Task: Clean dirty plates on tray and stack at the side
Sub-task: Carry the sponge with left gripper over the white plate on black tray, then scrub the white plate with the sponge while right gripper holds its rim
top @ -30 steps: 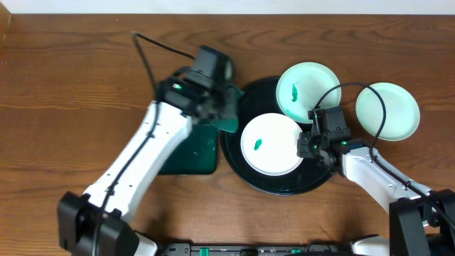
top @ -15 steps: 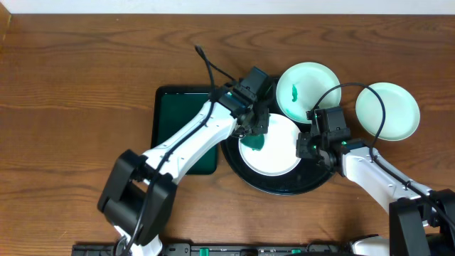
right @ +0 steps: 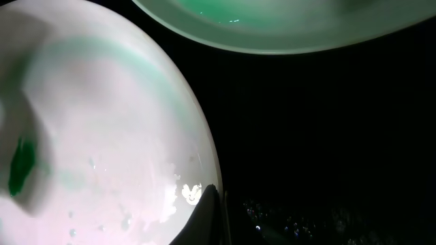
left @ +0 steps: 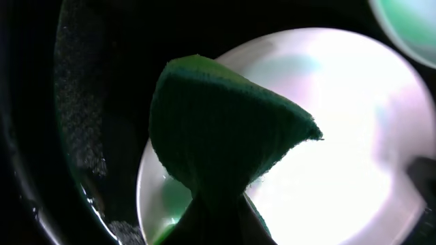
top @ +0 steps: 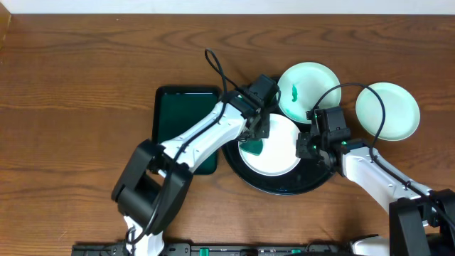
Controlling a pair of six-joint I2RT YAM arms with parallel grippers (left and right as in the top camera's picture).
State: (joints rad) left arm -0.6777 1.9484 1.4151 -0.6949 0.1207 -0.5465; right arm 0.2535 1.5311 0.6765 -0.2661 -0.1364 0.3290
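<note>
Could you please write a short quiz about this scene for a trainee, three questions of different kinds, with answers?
1. Multiple choice: what does the left gripper hold? A) a plate B) a green sponge C) nothing
2. True or false: the right gripper has its jaws wide open.
3. How many plates lie completely off the black tray?
Key: 1 B, the green sponge, over the front plate. 2 False, the jaws are shut at that plate's edge. 3 One, the clean plate on the table, right of the tray.
</note>
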